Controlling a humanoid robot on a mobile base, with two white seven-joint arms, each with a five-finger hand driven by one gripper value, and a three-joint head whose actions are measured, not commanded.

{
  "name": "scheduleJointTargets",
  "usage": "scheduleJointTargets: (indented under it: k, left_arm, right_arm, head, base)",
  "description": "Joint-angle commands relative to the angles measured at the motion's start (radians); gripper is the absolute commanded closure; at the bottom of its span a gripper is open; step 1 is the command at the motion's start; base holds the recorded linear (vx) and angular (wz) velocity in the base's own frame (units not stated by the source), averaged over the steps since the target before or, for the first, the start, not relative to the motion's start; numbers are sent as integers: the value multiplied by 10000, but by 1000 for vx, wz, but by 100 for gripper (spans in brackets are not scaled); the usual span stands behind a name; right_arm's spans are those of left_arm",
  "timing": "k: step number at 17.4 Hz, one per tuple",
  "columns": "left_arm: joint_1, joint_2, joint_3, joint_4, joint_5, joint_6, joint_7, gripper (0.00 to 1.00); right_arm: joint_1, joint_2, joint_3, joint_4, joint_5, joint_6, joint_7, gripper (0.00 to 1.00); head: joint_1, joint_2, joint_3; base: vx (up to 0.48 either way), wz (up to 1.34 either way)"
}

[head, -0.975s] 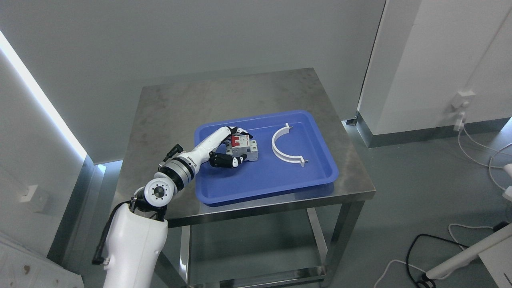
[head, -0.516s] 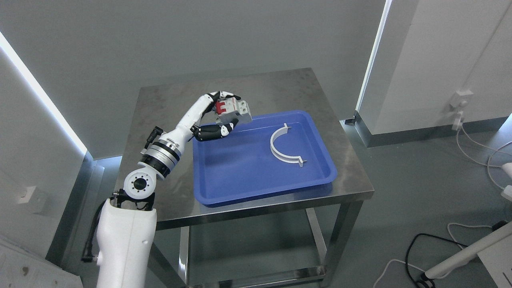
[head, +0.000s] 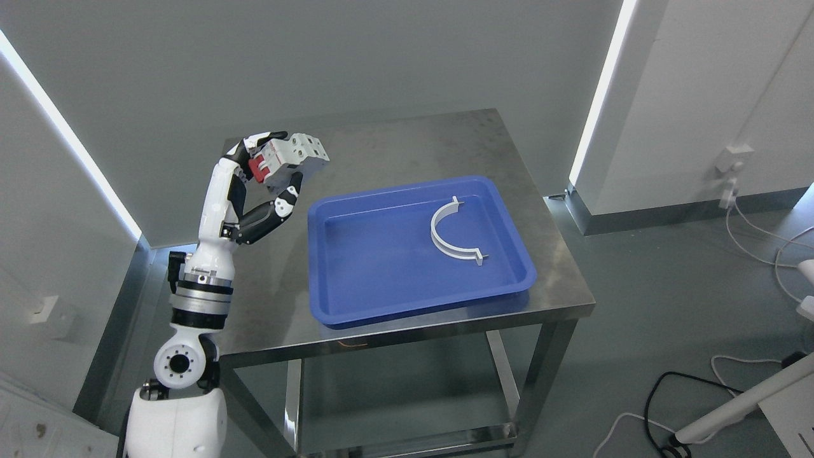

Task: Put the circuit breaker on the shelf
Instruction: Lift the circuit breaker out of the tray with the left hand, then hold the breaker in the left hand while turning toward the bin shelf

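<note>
Now my left hand (head: 264, 175) pinches the grey, red-levered circuit breaker (head: 286, 159), raised over the steel worktop's (head: 407, 143) left edge, long axis pointing right toward the blue plastic tray (head: 331, 273) (no shelf in view).

White-and-black left arm with metal joints

The left arm (head: 191, 318) had a glossy white upper shell, then a round white joint disc with a dark centre ringed by small holes. Above it sat stacked silver and black rings forming the wrist. A small black connector stuck out beside them. The left hand (head: 251, 184) was white along its back, with black fingers (head: 267, 213) marked by white patches at the knuckles.
</note>
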Motion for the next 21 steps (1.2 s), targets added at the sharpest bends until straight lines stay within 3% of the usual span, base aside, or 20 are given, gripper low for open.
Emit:
scheduleJointTargets:
  k: [1,5,7,21]
  left_arm:
    - [1658,124,756,-2277,642,331,58,92]
    - [1506,124,1079,-2998,1057,2675,89,92]
    - [1505,124,1095,-3015,1042,3215,134,92]
    - [1505,124,1156,-3030,1057,2911,104,92]
  right_arm:
    - [14,-175,0,0,0,-2,-64,0]
    - [-1,-175,0,0,0,-2,-64,0]
    - [-1,-175,0,0,0,-2,-64,0]
    - [14,-175,0,0,0,-2,-64,0]
  head:
    - [0,0,0]
    - [0,0,0]
    - [0,0,0]
    - [0,0,0]
  base:
    - [-17,-41]
    - [-78,-52]
    - [-141,-32]
    - [-156,-71]
